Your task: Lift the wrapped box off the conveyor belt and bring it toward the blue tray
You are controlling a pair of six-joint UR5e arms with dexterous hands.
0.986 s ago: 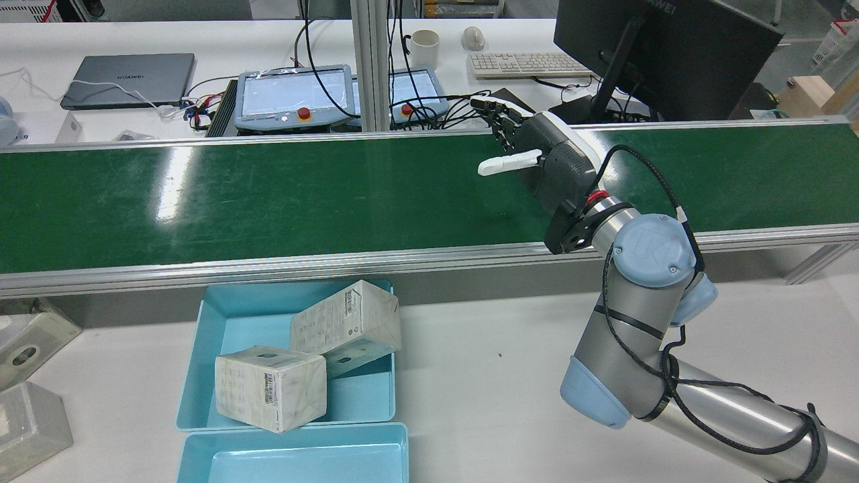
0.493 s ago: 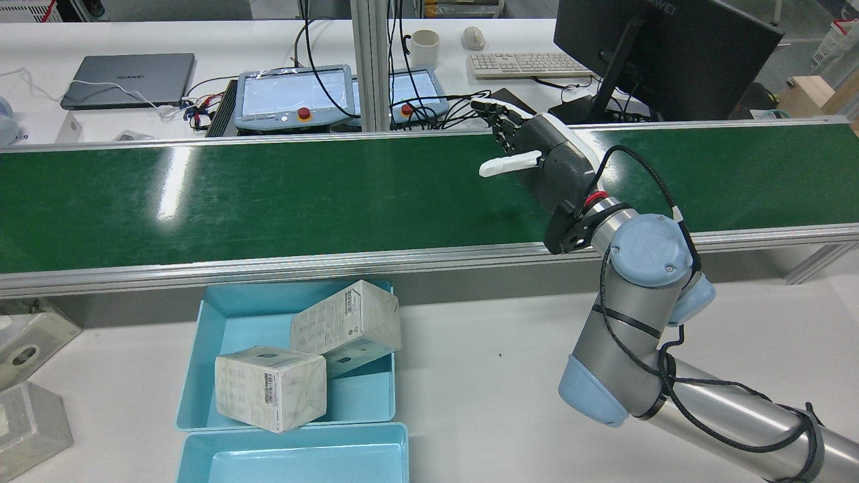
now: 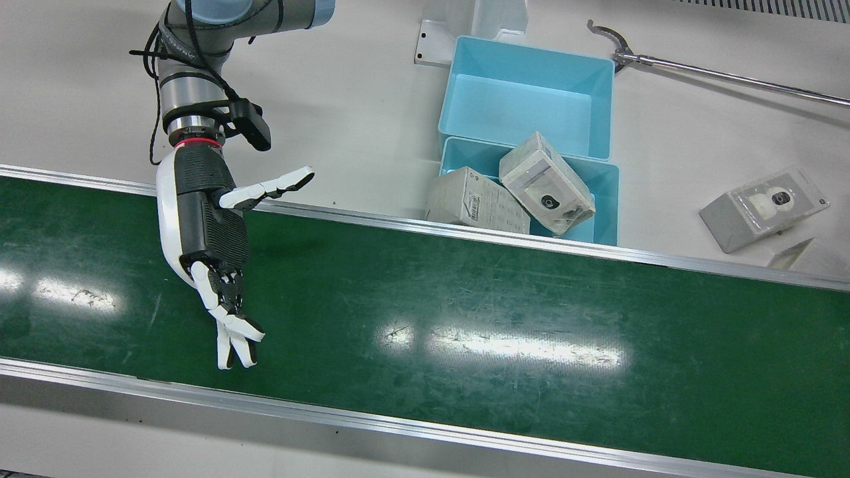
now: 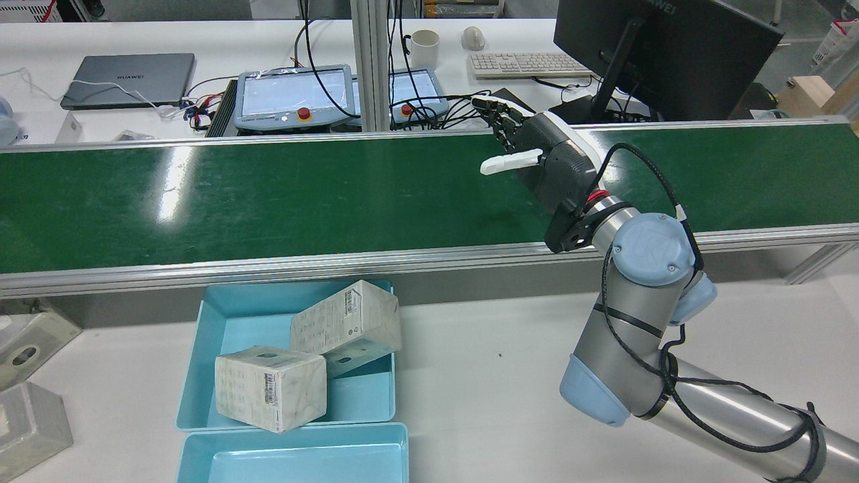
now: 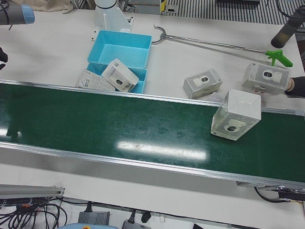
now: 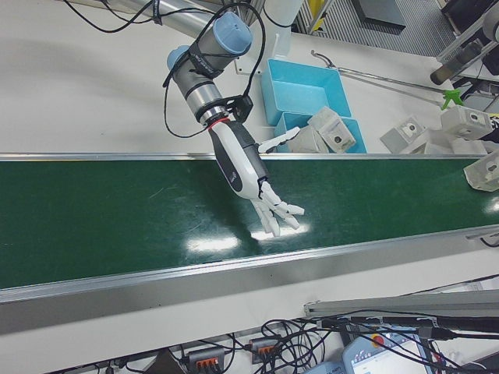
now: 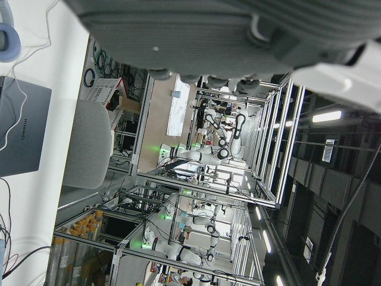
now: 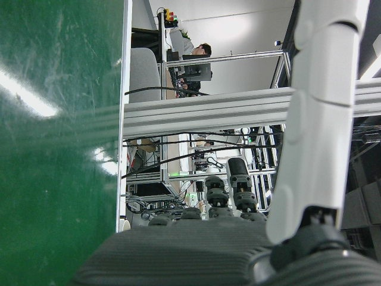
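A wrapped box point(image 5: 236, 114) sits tilted on the green belt point(image 5: 119, 129) toward its far end on the robot's left side, seen in the left-front view and at the right edge of the right-front view, and well apart from the right robot hand point(image 3: 206, 226). That robot hand hangs over the other stretch of the belt, empty, fingers point(image 3: 234, 332) spread and pointing across the belt, thumb out to the side toward the tray. Nothing lies beneath it.

Beside the belt on the white worktop point(image 4: 483, 362) stands the blue tray point(image 3: 601, 199), with two boxes already in it, one point(image 3: 548, 182) leaning on the other point(image 3: 475, 199); a second, empty tray point(image 3: 524, 99) adjoins it. More boxes point(image 5: 203, 83) rest on the worktop past the tray, near a long reach-grabber point(image 5: 219, 45), and a person's hand point(image 5: 295, 87) at the edge holds another box point(image 5: 266, 78).

The left robot hand point(image 7: 238, 36) shows only as a dark edge in its own camera, aimed away from the worktop; it is open.

The step in hand looks like waiting, or the approach: the pick has not begun. The next move would call for box and open hand to come together, then fingers and thumb closing on opposite faces before any lift toward the tray.
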